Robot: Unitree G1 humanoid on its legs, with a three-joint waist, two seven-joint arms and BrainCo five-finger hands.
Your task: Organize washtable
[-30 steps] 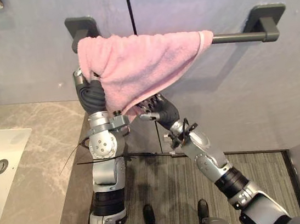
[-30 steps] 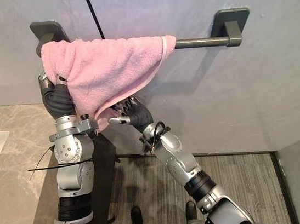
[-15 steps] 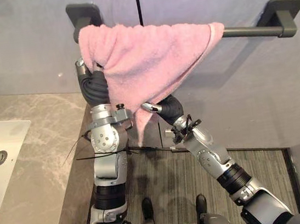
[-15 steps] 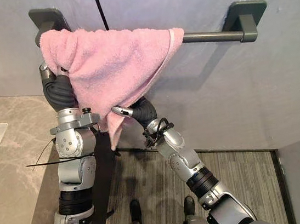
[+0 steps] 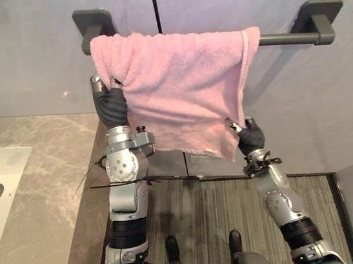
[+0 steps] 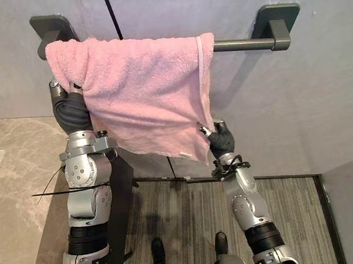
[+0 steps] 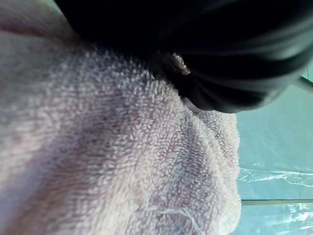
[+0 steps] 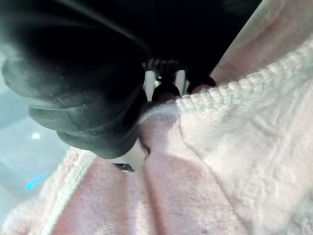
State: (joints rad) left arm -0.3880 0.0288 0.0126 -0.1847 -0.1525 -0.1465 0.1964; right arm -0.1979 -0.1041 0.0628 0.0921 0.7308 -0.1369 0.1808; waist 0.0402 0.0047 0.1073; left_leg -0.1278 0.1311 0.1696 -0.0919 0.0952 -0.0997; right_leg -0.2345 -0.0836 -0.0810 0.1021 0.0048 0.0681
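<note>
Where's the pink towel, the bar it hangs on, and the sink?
pink towel (image 5: 183,85): left eye view, middle of the cloth.
towel bar (image 5: 285,39): left eye view, bare rod.
sink (image 5: 7,180): left eye view, white basin.

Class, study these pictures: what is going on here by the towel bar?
The robot is arranging a pink towel draped over the dark wall bar. Its right hand pinches the towel's lower right corner, drawing the cloth out flat. Its left hand is tucked up under the towel near the bar's left end.
</note>
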